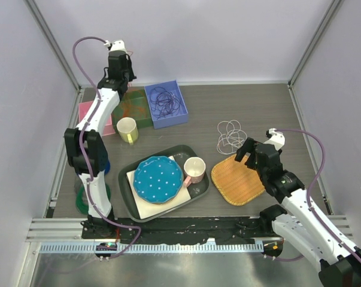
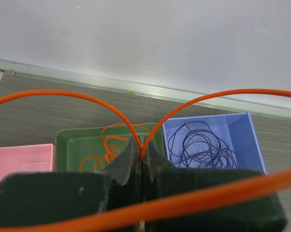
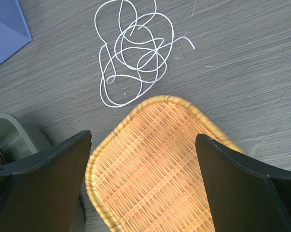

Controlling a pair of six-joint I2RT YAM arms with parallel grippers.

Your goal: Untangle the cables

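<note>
My left gripper [image 1: 124,85] hovers over the green tray [image 1: 139,117] at the back left. In the left wrist view it [image 2: 143,151] is shut on an orange cable [image 2: 106,104] that arches out both sides, with more orange loops lying in the green tray [image 2: 73,145]. A dark purple cable [image 1: 166,100] lies coiled in the blue box [image 1: 179,116], also seen in the left wrist view [image 2: 203,145]. A white cable [image 1: 230,136] lies in loose loops on the table. My right gripper [image 1: 247,153] is open and empty above the wicker tray [image 1: 237,179], short of the white cable [image 3: 133,53].
A pink box [image 1: 86,111] stands left of the green tray. A yellow mug [image 1: 127,129] stands in front of it. A dark tray [image 1: 199,190] holds a blue dotted plate [image 1: 158,179] and a pink mug [image 1: 194,169]. Blue and green rings [image 1: 81,201] lie by the left arm.
</note>
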